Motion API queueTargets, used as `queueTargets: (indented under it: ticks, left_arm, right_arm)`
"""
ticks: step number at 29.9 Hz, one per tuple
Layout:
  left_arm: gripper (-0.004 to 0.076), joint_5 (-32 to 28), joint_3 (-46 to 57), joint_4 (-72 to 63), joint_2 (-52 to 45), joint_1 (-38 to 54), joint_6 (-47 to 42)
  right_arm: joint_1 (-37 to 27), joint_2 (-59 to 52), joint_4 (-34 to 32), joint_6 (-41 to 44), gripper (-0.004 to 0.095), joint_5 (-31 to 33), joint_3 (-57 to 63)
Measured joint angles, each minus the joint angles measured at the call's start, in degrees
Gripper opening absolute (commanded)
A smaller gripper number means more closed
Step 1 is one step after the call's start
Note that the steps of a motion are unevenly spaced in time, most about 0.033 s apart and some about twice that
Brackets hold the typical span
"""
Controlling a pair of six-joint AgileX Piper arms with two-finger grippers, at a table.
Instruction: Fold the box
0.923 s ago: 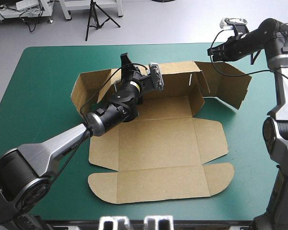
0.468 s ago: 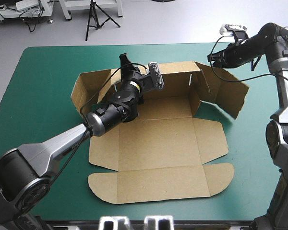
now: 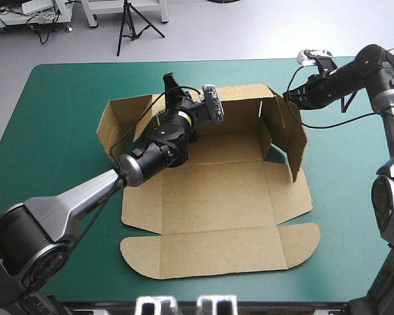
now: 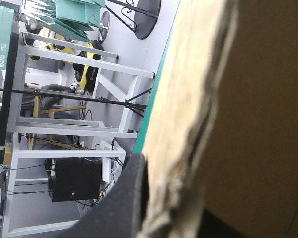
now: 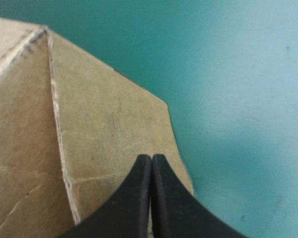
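Where the box (image 3: 217, 197) lies: mid-table on the teal-green table (image 3: 52, 118), with its near panels flat and its far part raised.
Left flap (image 3: 121, 121): stands at the box's far left corner, leaning outward, its lower edge on the table.
Left gripper (image 3: 173, 88): at the top edge of the back wall, near that wall's left end. In the left wrist view 1 black finger (image 4: 121, 198) lies tight against the board's raw edge and the board fills the space beside it, so the gripper is pinching the box.
Back wall (image 3: 240, 105): upright along the far side, with 1 pale slit near its right end.
Floor (image 3: 217, 147): flat in front of the back wall.
Lid (image 3: 217, 252): flat and nearest the robot, with a rounded tab at each end.
Right flap (image 3: 292, 141): upright on edge, running from the back wall's right corner toward the near side.
Right gripper (image 3: 287, 96): at the right flap's upper far corner. In the right wrist view its 2 fingers (image 5: 134, 198) meet in 1 pointed arch with nothing seen between them; brown board lies just under the tip and bare table is beyond.
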Motion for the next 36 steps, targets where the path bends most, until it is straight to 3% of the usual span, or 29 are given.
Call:
queueTargets:
  ticks: [15,21,26,30,36]
  left_arm:
    - [-0.0008,0.95,-0.18,-0.45,0.54,0.00,7.41]
    - [-0.0008,1.30,-0.29,-0.54,0.59,-0.11,9.26]
    - [-0.0008,1.54,-0.29,-0.56,0.59,-0.11,9.70]
    - [-0.0008,1.54,-0.29,-0.56,0.59,-0.11,9.70]
    - [-0.0008,1.58,-0.29,-0.56,0.59,-0.15,9.70]
  right_arm:
    - [-6.19,-5.93,19.52,-23.64,-0.0016,-3.08,20.55]
    - [-6.36,-6.30,29.94,-40.35,-0.0014,-10.38,31.18]
    - [-6.42,-6.30,38.85,-53.01,-0.0011,-11.92,36.79]
    - [-6.42,-6.54,38.99,-56.12,0.0003,-12.37,37.03]
    - [-6.42,-8.98,30.91,-55.12,0.0235,-13.72,35.75]
